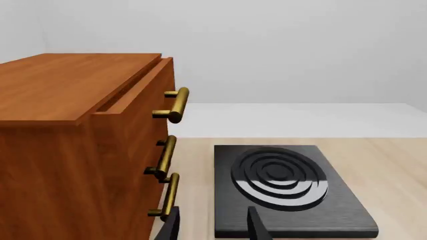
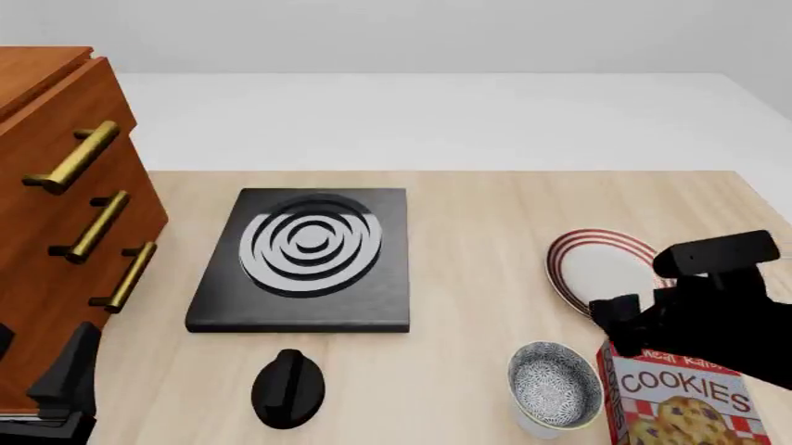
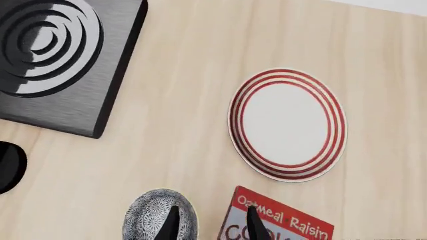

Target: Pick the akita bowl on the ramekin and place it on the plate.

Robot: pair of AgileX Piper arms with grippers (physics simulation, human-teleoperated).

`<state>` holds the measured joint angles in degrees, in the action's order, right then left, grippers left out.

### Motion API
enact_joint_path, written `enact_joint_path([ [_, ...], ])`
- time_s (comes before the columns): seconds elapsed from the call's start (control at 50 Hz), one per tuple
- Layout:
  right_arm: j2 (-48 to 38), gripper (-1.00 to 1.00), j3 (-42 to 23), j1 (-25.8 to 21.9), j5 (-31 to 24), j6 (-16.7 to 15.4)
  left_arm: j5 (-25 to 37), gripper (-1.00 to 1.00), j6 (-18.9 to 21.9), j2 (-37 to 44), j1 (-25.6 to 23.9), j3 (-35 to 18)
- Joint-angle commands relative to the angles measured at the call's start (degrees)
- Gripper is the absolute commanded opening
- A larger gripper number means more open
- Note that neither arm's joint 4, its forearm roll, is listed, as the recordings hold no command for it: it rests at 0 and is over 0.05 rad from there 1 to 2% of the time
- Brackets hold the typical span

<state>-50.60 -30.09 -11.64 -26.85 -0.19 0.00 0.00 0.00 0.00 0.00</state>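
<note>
Warm orange-brown wood fills the left wrist view: a drawer cabinet [image 1: 73, 145] with brass handles [image 1: 175, 105], beside a black stove burner [image 1: 283, 187] with raised rings on the pale wooden surface [image 1: 387, 170]. Left hand [image 1: 212, 227] seen only as two dark fingertips, spread apart with nothing between them, well away from any task item.

Front view: speckled akita bowl [image 2: 555, 385] near the front edge, still seated on the white ramekin [image 2: 535, 428], of which only a sliver shows beneath. Red-ringed plate [image 2: 596, 269] bare, farther back and a little to the right of the bowl. Cookies box [image 2: 678, 394] just beside the bowl. Right arm's dark bulk over the box and the plate's edge, its hand not made out here. Black knob [image 2: 288, 385] in front of the burner.

Right wrist view: right hand [image 3: 210, 222] with fingers parted, holding nothing; one fingertip over the bowl's rim, the other towards the box. Plate wholly visible and unoccupied.

Judged progress: early. Approach under way, grasp not yet made; closing on the rim, lifting off the ramekin, carrying across and setting down on the plate all remain.
</note>
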Motion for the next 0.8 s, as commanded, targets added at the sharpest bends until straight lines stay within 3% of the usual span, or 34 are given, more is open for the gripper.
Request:
enact_joint_path([
  [0.02, -1.24, 1.0, 2.91, -1.03, 0.77, 1.94, 0.0, 1.0, 0.0, 0.0, 0.0, 0.0],
  [0.8, -9.46, 1.0, 9.71, -4.28, 9.52, 4.91, 0.0, 1.0, 0.0, 0.0, 0.0, 0.0],
])
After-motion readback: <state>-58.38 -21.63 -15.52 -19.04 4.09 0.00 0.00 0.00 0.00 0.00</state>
